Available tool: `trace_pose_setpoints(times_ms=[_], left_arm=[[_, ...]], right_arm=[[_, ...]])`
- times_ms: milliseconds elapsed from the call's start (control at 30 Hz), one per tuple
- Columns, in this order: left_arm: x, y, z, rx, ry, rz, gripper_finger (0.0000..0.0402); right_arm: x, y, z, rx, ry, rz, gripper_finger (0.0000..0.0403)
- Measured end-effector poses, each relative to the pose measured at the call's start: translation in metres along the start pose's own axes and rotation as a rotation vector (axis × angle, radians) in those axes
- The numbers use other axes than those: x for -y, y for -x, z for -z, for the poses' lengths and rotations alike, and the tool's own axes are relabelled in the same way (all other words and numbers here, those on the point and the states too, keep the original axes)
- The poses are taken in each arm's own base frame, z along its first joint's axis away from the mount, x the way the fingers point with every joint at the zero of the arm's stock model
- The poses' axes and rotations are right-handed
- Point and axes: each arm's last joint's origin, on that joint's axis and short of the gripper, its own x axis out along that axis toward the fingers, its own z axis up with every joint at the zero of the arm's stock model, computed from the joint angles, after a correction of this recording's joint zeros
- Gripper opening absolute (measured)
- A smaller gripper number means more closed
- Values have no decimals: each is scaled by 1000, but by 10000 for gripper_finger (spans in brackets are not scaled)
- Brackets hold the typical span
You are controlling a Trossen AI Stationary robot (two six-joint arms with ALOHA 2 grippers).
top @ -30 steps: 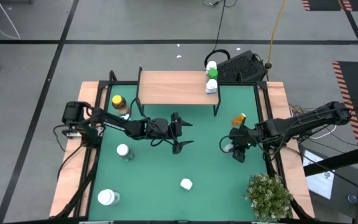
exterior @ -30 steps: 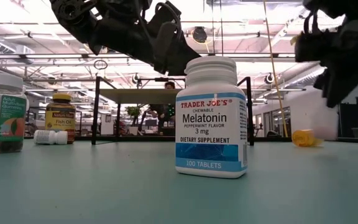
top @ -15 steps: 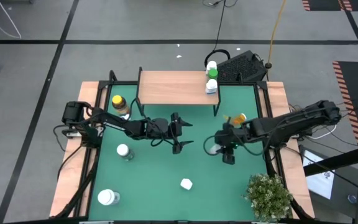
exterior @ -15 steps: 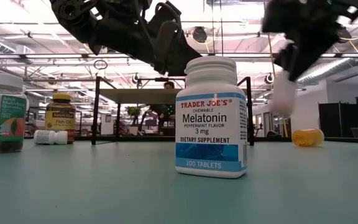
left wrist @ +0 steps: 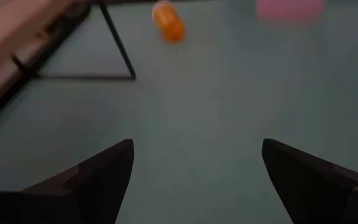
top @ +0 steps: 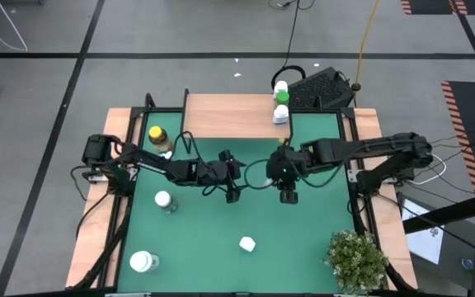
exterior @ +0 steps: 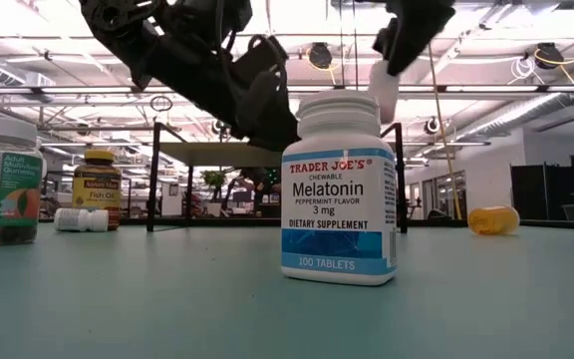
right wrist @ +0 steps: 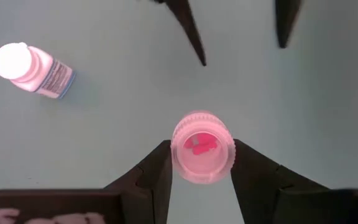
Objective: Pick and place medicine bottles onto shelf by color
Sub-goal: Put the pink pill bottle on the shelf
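Observation:
My right gripper [top: 287, 190] hangs over the middle of the green mat, shut on a small white bottle [right wrist: 201, 147] that the low view shows below the fingers [exterior: 382, 92]. My left gripper [top: 235, 176] stands open just to its left, with nothing between its fingers [left wrist: 196, 149]. The light-wood shelf [top: 233, 115] stands at the far edge on thin black legs. Two white bottles [top: 279, 114] and a green-capped one [top: 282, 97] stand at its right end. An orange bottle [left wrist: 168, 22] lies on its side on the mat. My right gripper pinches the white bottle's round sides [right wrist: 174, 149] between its two fingers, one on either side. The fingers slant down from above. The bottle hangs below them, lifted clear of the mat, its free end facing away from the gripper.
A yellow-capped amber bottle [top: 158, 136] stands on the mat left of the shelf. White bottles stand on the mat at the left [top: 164, 200], near left [top: 143, 261] and near middle [top: 246, 243]. A potted plant [top: 357, 260] sits at the near right corner.
My right gripper has lifted the white bottle off the mat near the table's right edge. It has carried it up and toward the middle, rolling its wrist on the way. My left gripper has tipped down a little and stayed open.

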Motion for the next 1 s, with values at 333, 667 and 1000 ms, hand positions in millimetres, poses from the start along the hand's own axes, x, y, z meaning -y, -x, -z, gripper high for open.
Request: trace_pose_setpoints(times_ms=[333, 667, 1000], left_arm=[[0, 2, 20, -159, 102, -14, 356], [3, 7, 46, -225, 135, -31, 356], [3, 6, 43, -182, 111, -26, 356]], right_arm=[[52, 60, -45, 139, 8, 95, 128], [143, 85, -80, 241, -99, 285, 128], [255, 27, -72, 58, -254, 370, 128]])
